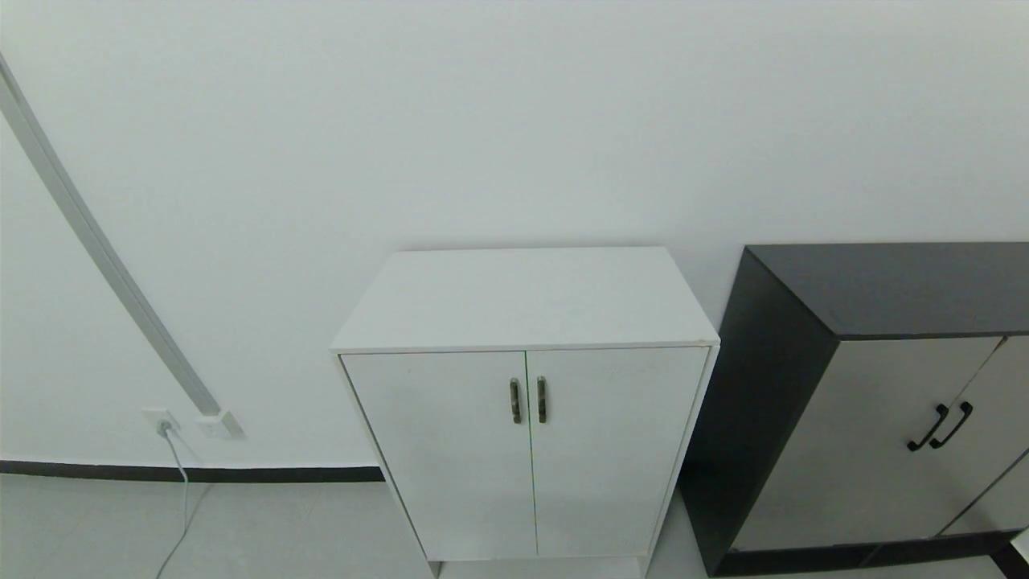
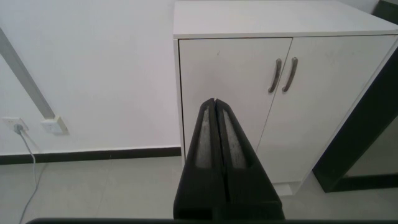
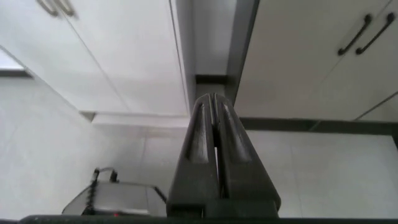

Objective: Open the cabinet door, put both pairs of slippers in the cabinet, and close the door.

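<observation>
White wall (image 1: 482,121) | white cabinet (image 1: 522,297), doors (image 1: 450,450) shut | left pincer (image 2: 215,102), right pincer (image 3: 214,98): pressed together

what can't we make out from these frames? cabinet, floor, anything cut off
White cabinet interior: hidden by its shut doors, head and left wrist views.
Floor before it: cut off by the head view's lower edge; right gripper covers part in the right wrist view.
Grey object on the floor: cut by the right wrist view's edge, unidentifiable.
Black cabinet: right part cut off by the head view's edge.
</observation>
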`<state>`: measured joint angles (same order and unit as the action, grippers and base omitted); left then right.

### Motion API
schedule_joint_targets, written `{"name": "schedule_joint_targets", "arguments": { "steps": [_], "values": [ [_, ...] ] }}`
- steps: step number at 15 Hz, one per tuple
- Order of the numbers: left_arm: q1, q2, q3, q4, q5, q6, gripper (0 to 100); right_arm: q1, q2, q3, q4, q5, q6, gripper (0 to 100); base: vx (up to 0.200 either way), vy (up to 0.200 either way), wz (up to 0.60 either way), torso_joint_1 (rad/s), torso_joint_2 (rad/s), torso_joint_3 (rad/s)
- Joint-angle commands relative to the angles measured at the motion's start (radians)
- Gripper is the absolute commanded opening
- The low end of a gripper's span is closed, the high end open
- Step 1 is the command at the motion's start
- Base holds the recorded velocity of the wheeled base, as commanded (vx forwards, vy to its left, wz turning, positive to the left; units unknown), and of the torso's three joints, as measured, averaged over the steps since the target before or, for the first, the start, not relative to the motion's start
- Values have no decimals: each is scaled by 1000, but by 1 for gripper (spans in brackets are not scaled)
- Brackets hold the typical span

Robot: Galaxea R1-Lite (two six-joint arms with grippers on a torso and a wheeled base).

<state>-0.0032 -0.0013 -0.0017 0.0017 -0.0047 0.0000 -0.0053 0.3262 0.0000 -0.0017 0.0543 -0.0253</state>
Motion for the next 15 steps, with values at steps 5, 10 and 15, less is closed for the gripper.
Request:
{"name": "schedule_joint_targets", "arguments": {
  "steps": [5, 10, 15],
  "values": [
    [0, 1, 0, 0, 0, -2, 0, -76, -137, 0, 0, -1, 1, 0, 0, 0, 0, -12, 0, 0],
    [0, 1, 0, 0, 0, 0, 0, -64, -236, 0, 0, 4, 10, 0, 0, 0, 0, 0, 0, 0],
    [0, 1, 0, 0, 0, -2, 0, -64, -236, -2, 0, -62, 36, 0, 0, 0, 0, 0, 0, 0]
  ]
}}
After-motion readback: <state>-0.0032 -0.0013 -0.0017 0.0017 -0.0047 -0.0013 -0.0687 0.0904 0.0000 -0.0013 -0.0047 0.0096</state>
